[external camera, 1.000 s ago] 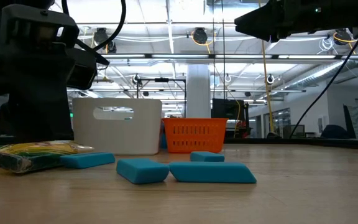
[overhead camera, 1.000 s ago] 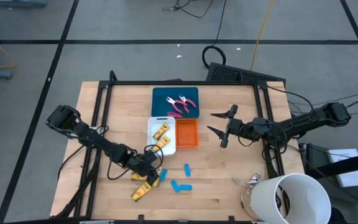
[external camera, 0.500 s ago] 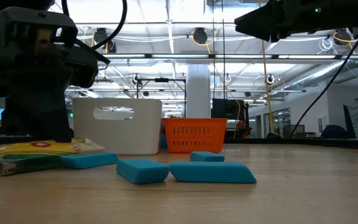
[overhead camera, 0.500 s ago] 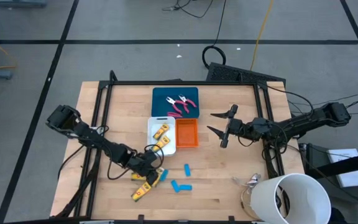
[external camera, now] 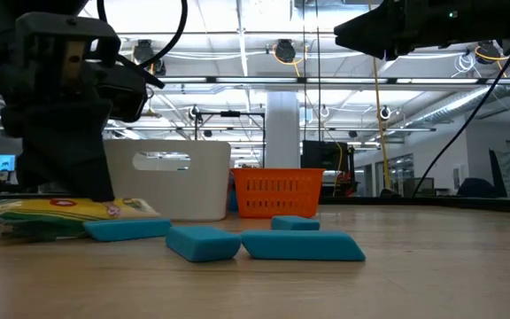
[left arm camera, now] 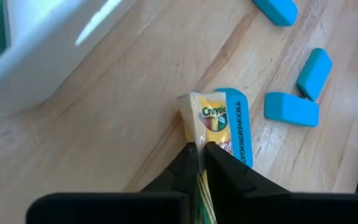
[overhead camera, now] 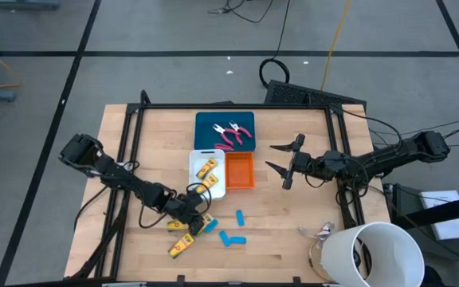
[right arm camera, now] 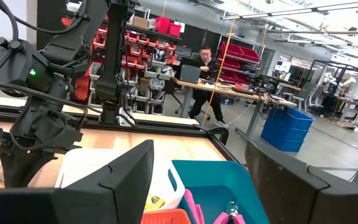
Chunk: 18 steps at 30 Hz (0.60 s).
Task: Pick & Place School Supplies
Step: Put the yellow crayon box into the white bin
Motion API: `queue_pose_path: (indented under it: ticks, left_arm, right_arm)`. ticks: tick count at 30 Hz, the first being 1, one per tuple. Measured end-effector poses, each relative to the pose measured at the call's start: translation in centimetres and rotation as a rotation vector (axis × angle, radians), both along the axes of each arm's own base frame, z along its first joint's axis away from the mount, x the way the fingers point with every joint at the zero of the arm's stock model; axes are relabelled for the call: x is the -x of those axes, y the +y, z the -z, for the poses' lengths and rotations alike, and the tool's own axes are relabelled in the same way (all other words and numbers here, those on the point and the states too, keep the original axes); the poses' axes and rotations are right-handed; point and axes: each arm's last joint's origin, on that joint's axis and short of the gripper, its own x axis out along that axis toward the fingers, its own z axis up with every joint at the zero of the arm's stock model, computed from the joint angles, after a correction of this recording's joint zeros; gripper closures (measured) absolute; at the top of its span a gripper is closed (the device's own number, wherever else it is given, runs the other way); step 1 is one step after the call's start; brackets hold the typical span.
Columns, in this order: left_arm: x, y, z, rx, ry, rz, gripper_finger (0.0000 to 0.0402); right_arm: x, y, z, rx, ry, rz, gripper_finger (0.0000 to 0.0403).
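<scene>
Your left gripper (left arm camera: pixel 199 149) is clamped on a yellow crayon pack (left arm camera: pixel 207 124) on the surface.

You see its fingers pinched together on one end of the pack, a flat yellow oblong with a green-and-red printed label, lying low on the wooden surface (overhead camera: pixel 277 231) just in front of the white tray (overhead camera: pixel 195 182) and touching a blue eraser (left arm camera: pixel 237 133). Around it you can count three more blue erasers (overhead camera: pixel 232 237) and two other yellow packs (overhead camera: pixel 181 248) on the surface, plus two yellow packs in the white tray. Two pink-handled pliers (overhead camera: pixel 231 132) lie in the teal tray (overhead camera: pixel 204 124); the orange tray (overhead camera: pixel 240 171) sits beside the white one. Your right gripper (overhead camera: pixel 280 166) hovers with its fingers wide apart, well off to the right of the trays.
</scene>
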Motion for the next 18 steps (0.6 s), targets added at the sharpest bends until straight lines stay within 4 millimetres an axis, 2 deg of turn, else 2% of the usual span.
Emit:
queue_pose_path:
  ticks: [4,10,18]
  left_arm:
    - [0.01,0.01,0.01,-0.006,0.0,0.007,0.037]
    - [-0.12,-0.06,-0.1,-0.007,-0.02,0.019,0.0397]
    - [-0.16,-0.09,-0.13,-0.003,-0.026,0.022,0.0398]
  right_arm:
    - [0.0,0.0,0.0,0.0,0.0,0.0,0.0156]
    - [0.0,0.0,0.0,0.0,0.0,0.0,0.0156]
    - [0.0,0.0,0.0,0.0,0.0,0.0,0.0156]
